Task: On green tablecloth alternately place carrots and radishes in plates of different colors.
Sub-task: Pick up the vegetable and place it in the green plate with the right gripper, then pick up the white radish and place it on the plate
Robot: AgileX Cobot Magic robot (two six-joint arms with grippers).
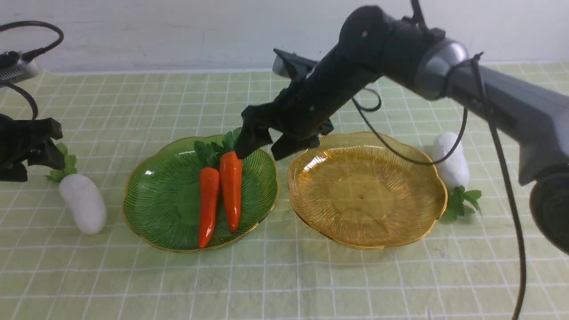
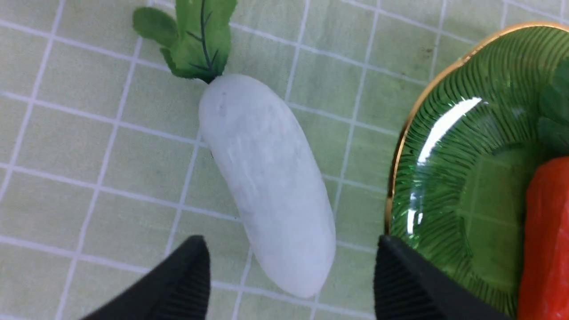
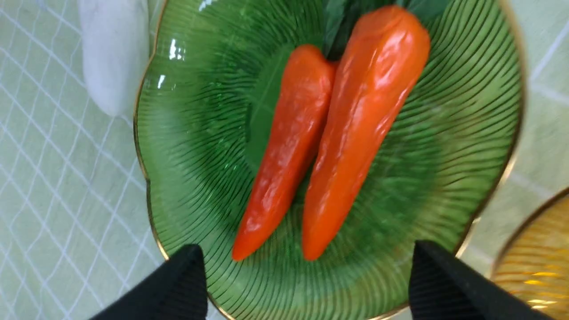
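Hovering over the far rim of the green plate (image 1: pixel 155 195), our right hand (image 1: pixel 261 153) stands released, opened wide and grasping nothing, while both carrots lie side by side in that plate, the left carrot (image 1: pixel 209 202) touching the right carrot (image 1: pixel 231 191), leafy tops pointing away from us. At the left edge of the green tablecloth (image 1: pixel 311 284), our left hand (image 2: pixel 291 249) is likewise released, its black fingers (image 2: pixel 186 280) apart on either side of the blunt end of the left radish (image 1: pixel 83 202), which lies on the cloth just beside the green plate. We see the amber plate (image 1: pixel 366 195) just to the right of the green one, and the right radish (image 1: pixel 451 162) on the cloth by its far right rim, leaves toward us
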